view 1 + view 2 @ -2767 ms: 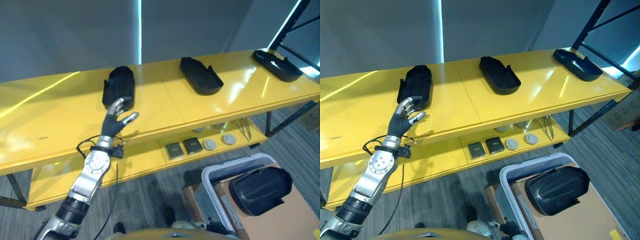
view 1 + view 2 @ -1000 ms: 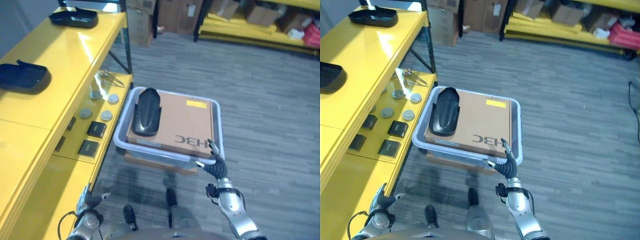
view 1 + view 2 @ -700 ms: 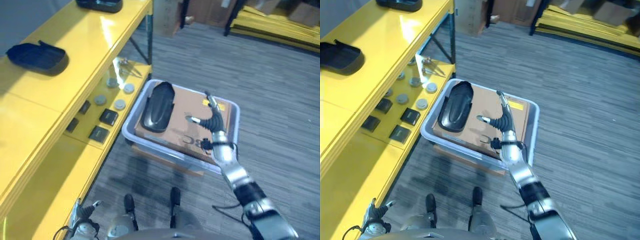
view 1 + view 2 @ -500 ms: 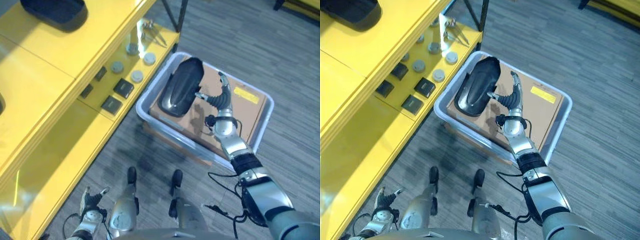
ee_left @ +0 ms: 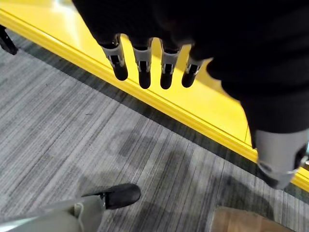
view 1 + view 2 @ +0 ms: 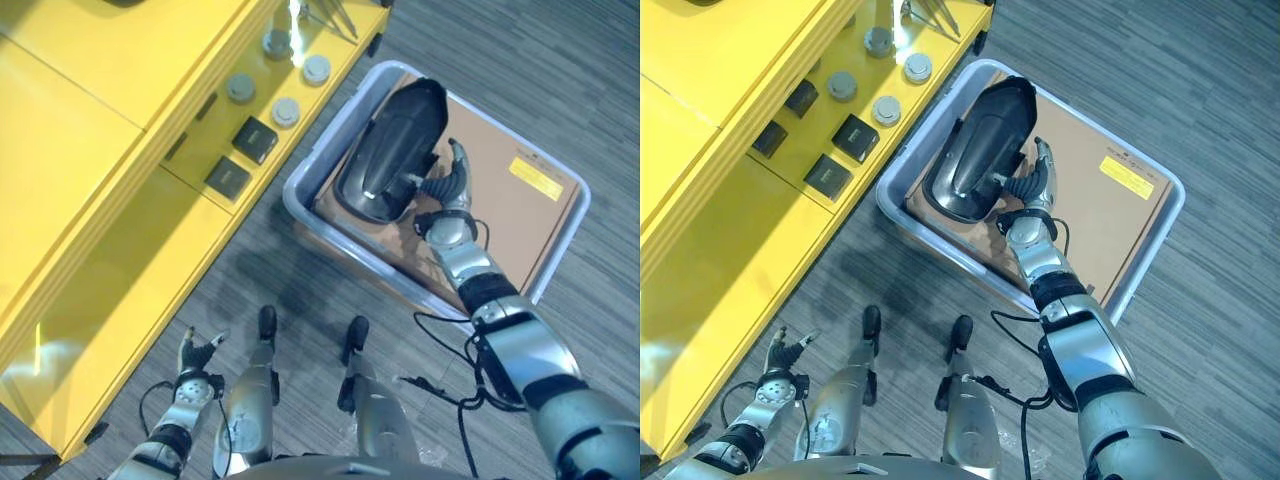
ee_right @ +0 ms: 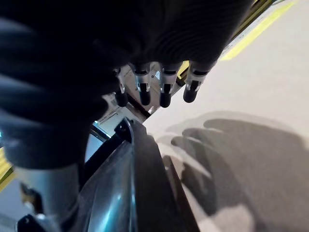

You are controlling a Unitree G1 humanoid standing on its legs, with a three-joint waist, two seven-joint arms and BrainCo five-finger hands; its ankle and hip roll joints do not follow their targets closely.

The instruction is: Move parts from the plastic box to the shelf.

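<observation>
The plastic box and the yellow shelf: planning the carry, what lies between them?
In the left eye view, a bare strip of grey floor lies between the plastic box and the yellow shelf.

The part (image 6: 392, 152) lies on a cardboard box (image 6: 510, 205) inside the plastic box (image 6: 303, 207), right of the shelf (image 6: 120, 130).

— What colour is the part (image 6: 392, 150)?
— Glossy black, lying on a brown cardboard sheet (image 6: 505, 215) in the pale grey plastic box (image 6: 300, 208).
— And around it?
— A bright yellow shelf (image 6: 90, 170); grey striped carpet floor (image 6: 560, 80).
</observation>
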